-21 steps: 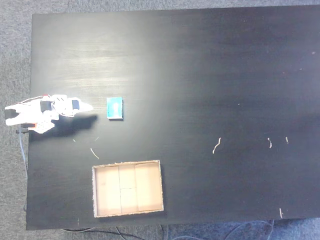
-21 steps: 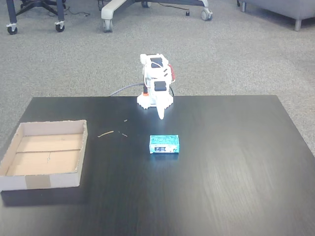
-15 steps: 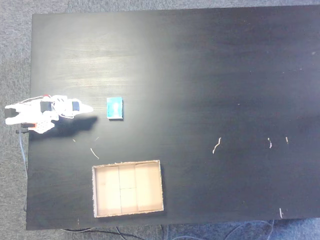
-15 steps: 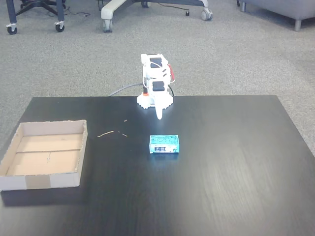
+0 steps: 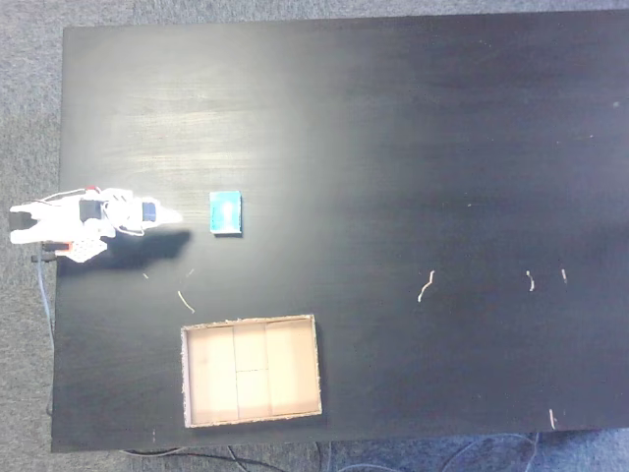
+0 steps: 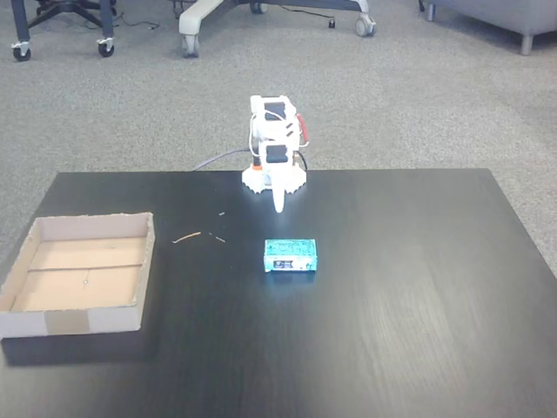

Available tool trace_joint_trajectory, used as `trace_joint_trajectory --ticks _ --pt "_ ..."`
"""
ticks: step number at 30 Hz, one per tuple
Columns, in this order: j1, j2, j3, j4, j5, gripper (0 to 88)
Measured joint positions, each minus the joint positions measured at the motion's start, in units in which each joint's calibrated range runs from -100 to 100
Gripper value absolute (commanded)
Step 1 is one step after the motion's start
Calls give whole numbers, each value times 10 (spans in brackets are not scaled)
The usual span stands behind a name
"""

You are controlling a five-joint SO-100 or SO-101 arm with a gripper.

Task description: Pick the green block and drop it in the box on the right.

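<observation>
The green block [image 5: 226, 212] lies flat on the black table [image 5: 413, 147], its pale mark facing up; the front-facing fixed view has the green block [image 6: 291, 255] near the table's middle. My white gripper [image 5: 174, 214] is folded low over the arm's base at the table's edge, its fingers together in a point, shut and holding nothing. The tip stops a short gap from the block, not touching it. From the front, the gripper [image 6: 279, 207] points down just behind the block. The open cardboard box [image 5: 251, 370] has nothing in it; from the front the box [image 6: 83, 274] sits at the left.
Pale scraps lie on the table, one near the box [image 5: 185, 301] and others further along [image 5: 425, 286] [image 5: 531, 281]. A grey cable [image 6: 213, 160] runs off the arm's base onto the carpet. Chair casters [image 6: 187, 43] stand on the floor behind.
The gripper tip has shifted slightly sideways, toward the box's side. Block and box have not moved.
</observation>
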Motion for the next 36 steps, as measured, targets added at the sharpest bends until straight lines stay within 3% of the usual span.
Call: trace_joint_trajectory --ticks 2,7,11,13,15,20,29,36 --pt "1 51 -64 29 -14 39" --pt "13 377 -426 180 -48 34" --pt "22 617 -607 194 -29 267" --pt "22 709 -622 159 -14 404" --pt "20 787 -626 133 -2 483" --pt "14 904 -669 122 21 508" --pt "6 1037 -762 127 28 478" --pt "7 1094 -828 130 26 231"
